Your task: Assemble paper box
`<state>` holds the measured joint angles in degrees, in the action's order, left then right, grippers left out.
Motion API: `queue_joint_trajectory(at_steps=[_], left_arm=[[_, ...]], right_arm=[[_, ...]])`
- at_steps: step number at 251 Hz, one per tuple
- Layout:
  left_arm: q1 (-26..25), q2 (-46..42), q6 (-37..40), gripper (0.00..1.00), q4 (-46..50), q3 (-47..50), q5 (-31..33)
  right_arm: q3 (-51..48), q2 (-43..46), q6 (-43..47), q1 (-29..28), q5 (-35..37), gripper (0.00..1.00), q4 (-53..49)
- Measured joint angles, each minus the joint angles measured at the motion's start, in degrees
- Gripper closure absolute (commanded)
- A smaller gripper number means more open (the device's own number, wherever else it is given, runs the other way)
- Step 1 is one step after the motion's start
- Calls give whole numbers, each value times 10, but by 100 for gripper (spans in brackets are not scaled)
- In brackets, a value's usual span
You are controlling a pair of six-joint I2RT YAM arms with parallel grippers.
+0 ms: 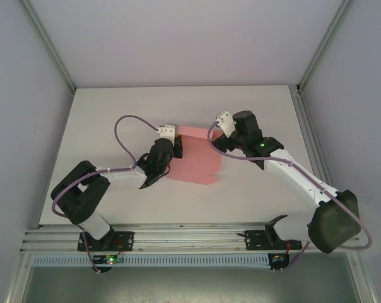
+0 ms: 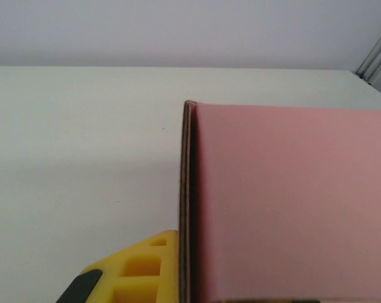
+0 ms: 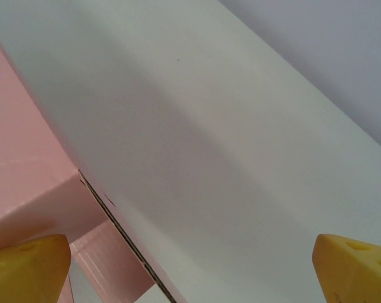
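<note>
The paper box [image 1: 197,158] is a pale-pink card piece, partly folded, held up above the middle of the white table [image 1: 253,113]. My left gripper [image 1: 169,153] is shut on its left edge. In the left wrist view a pink panel [image 2: 291,202] stands on edge, with one yellow finger [image 2: 140,271] pressed against its dark cut edge; the other finger is hidden behind the panel. My right gripper [image 1: 223,144] hovers at the box's right side, open. Its yellow fingertips [image 3: 26,268] are wide apart with nothing between them, and the pink folds [image 3: 26,177] sit by the left one.
Grey walls and aluminium frame posts [image 1: 313,57] close in the table at the back and sides. A metal rail [image 1: 190,237] holding the arm bases runs along the near edge. Bare table lies behind and to both sides of the box.
</note>
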<state>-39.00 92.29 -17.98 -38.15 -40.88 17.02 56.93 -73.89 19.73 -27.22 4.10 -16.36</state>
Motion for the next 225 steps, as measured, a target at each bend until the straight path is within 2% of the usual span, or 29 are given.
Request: queue_joint_trajectory(at_steps=[25, 64, 125, 164, 225], left_arm=[[4, 0, -8, 100, 0, 0, -5], [7, 10, -31, 100, 0, -9, -25], [7, 20, -79, 100, -14, -19, -57], [3, 19, -94, 100, -14, -28, -60], [19, 19, -136, 100, -18, -28, -65]], right_arm=[[-12, 5, -1, -3, -2, 2, 42], [-87, 46, -15, -8, -5, 2, 158], [-127, 85, -14, -11, 5, 2, 246], [-132, 126, 2, -18, 27, 2, 224], [-132, 250, -27, -19, 82, 2, 111]])
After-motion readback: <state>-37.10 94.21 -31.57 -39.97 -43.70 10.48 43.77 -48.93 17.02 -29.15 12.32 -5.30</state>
